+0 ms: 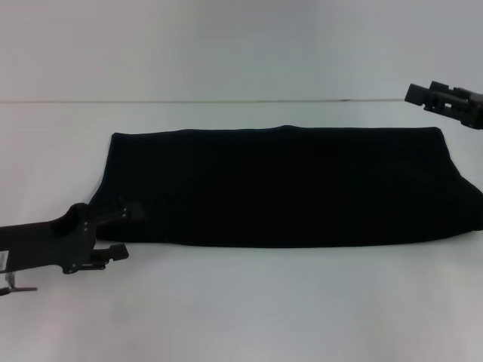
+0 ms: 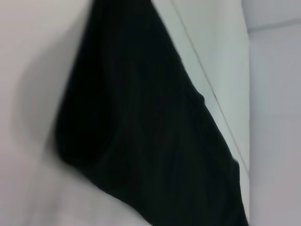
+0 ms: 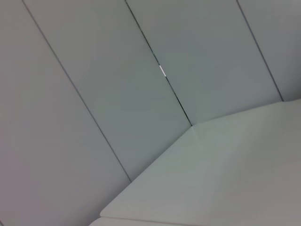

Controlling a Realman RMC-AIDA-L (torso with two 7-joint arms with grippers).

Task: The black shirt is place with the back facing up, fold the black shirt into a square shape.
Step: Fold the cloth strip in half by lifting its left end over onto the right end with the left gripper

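The black shirt (image 1: 279, 188) lies on the white table (image 1: 241, 309) as a long flat band running left to right, and it runs through the middle of the left wrist view (image 2: 150, 141). My left gripper (image 1: 124, 231) is at the shirt's near left corner. It is open, with one finger over the fabric edge and the other above the table just in front of it. My right gripper (image 1: 441, 98) hangs raised above the table's far right, clear of the shirt. The right wrist view shows no shirt.
The table's far edge meets a pale panelled wall (image 1: 241, 45) behind the shirt. The right wrist view shows that wall (image 3: 117, 94) and a table corner (image 3: 211, 179). Bare table lies in front of the shirt.
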